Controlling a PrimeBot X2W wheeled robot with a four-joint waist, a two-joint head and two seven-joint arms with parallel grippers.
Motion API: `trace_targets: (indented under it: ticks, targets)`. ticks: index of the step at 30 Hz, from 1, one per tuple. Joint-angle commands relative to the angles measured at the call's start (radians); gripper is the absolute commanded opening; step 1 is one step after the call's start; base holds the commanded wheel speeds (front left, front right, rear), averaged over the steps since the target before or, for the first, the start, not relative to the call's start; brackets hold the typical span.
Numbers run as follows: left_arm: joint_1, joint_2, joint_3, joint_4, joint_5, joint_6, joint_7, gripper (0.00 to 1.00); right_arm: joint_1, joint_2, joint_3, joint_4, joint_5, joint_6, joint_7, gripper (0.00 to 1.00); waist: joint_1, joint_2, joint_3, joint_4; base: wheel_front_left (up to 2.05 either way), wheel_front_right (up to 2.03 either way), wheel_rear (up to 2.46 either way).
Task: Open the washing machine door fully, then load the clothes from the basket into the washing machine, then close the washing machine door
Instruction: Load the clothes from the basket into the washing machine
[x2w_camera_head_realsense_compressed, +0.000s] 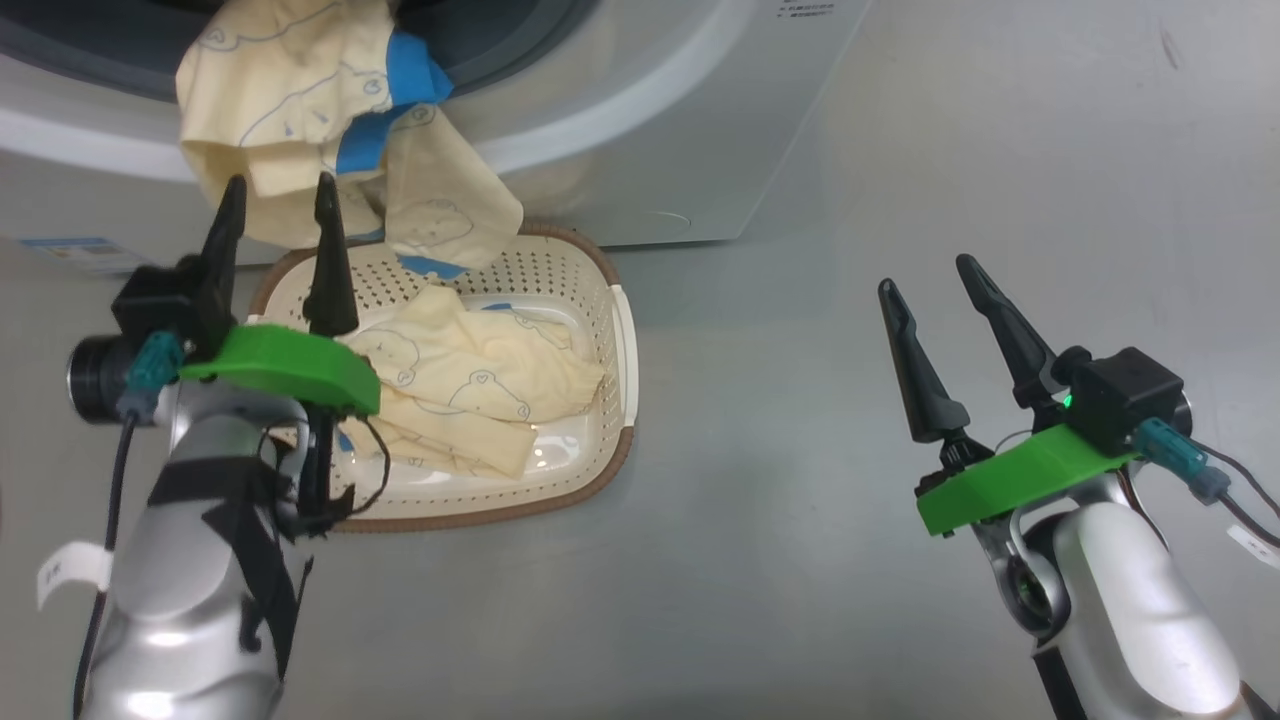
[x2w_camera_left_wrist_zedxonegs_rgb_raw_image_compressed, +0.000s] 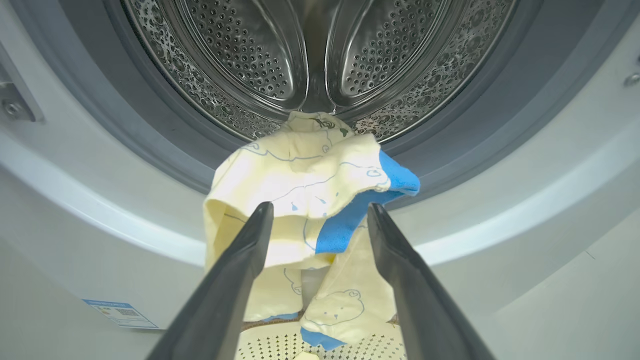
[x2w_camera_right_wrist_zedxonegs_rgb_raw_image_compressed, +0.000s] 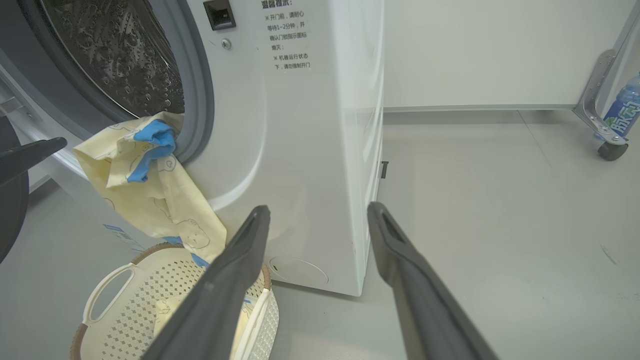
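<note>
Both grippers wide, empty. Left gripper (x2w_camera_head_realsense_compressed: 280, 182) at garment (x2w_camera_head_realsense_compressed: 290, 90) draped over washing machine (x2w_camera_head_realsense_compressed: 640, 120) lip, hanging to basket (x2w_camera_head_realsense_compressed: 615, 300); contact unclear. Right gripper (x2w_camera_head_realsense_compressed: 925, 273) over open floor (x2w_camera_head_realsense_compressed: 800, 400). More clothes (x2w_camera_head_realsense_compressed: 480, 370) in basket.

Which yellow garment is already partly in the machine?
The hanging garment, draped over the washing machine's rim above the basket; the other garment lies in the basket.

Everything's looking bright and evenly lit, with only soft shadows showing. The floor (x2w_camera_head_realsense_compressed: 800, 560) is throwing back a hazy sheen and the drum (x2w_camera_left_wrist_zedxonegs_rgb_raw_image_compressed: 320, 50) is glinting. Wrist views are bending the washer (x2w_camera_right_wrist_zedxonegs_rgb_raw_image_compressed: 300, 150) near the edges, and the close claw fingers (x2w_camera_left_wrist_zedxonegs_rgb_raw_image_compressed: 235, 280) are blurring out.
</note>
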Motion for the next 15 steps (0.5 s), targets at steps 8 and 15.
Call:
trace_targets:
  ticks: [8, 15]
  targets:
    - [0.221, 0.033, 0.096, -0.261, 0.021, 0.014, -0.011, 1.0, 0.016, -0.009, 0.017, -0.036, -0.009, 0.004, -0.007, 1.0, 0.0001, 0.0, -0.007, -0.001, 0.0, 0.0, 0.0]
    - [0.386, 0.012, 0.162, -0.378, 0.042, -0.026, -0.011, 1.0, 0.039, -0.011, 0.015, -0.037, -0.008, 0.004, -0.007, 1.0, 0.0001, 0.0, -0.043, -0.017, 0.0, 0.0, 0.0]
